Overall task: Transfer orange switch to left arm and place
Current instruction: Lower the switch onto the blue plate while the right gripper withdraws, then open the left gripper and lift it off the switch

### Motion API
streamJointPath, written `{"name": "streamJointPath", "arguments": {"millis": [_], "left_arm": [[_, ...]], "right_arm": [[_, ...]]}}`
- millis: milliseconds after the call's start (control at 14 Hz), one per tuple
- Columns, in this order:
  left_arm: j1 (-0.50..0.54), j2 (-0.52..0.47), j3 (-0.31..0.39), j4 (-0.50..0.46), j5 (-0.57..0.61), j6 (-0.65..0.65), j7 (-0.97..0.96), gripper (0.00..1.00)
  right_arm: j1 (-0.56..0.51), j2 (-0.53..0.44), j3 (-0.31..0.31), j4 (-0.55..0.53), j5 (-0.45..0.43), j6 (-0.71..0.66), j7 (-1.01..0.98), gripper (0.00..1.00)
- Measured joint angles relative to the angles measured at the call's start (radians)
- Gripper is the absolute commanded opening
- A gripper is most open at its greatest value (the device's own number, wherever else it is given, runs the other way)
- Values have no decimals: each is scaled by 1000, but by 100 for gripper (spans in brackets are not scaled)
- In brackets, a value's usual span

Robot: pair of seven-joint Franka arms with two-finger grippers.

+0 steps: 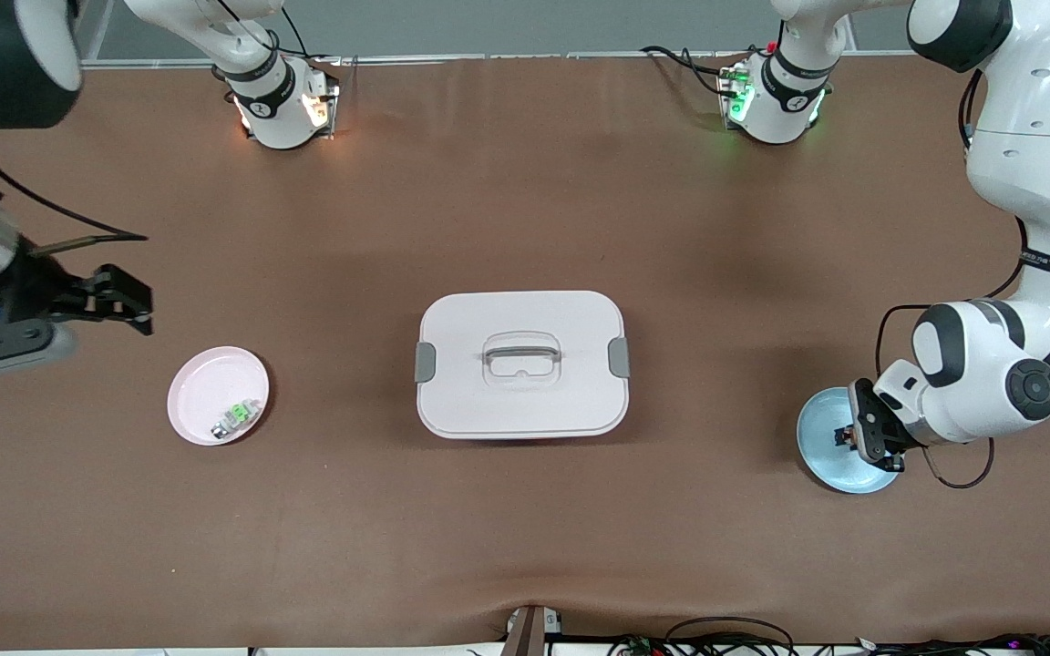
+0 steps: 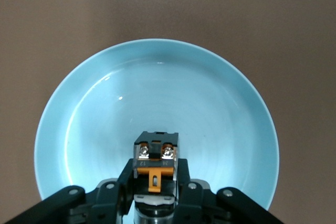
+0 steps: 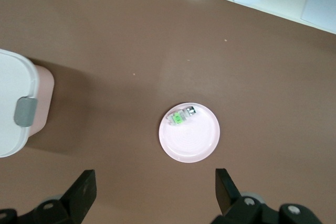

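The left gripper point(image 2: 155, 182) was opening its jaws around the tiny black-and-orange switch point(image 2: 156, 157) over the round pale-blue plate point(image 2: 94, 108). The right gripper point(image 1: 119, 301) moved, jaws apart, above the brown worktop point(image 1: 525, 200) near the round pink plate point(image 1: 201, 378).

- A pink plate point(image 1: 206, 401) sat on the brown table point(image 1: 525, 547) toward the right arm's end.
- A small green-and-clear component point(image 1: 237, 417) lay in it, near its rim.
- A light blue plate point(image 1: 830, 456) sat toward the left arm's end.
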State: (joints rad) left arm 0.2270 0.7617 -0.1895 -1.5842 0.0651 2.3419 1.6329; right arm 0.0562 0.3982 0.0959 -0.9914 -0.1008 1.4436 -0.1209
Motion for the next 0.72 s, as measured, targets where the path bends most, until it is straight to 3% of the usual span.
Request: {"name": "streamJointPath", "arguments": {"millis": [358,717], "left_arm": [[1,-4,-8,11,-14,6,-73,100],[36,-95,-9,19,-189,-36,-235,100]], "right_arm": [[-76,-2,0,0,0,-26,0,100],[-182,-4,0,0,55,-76,1,100]]}}
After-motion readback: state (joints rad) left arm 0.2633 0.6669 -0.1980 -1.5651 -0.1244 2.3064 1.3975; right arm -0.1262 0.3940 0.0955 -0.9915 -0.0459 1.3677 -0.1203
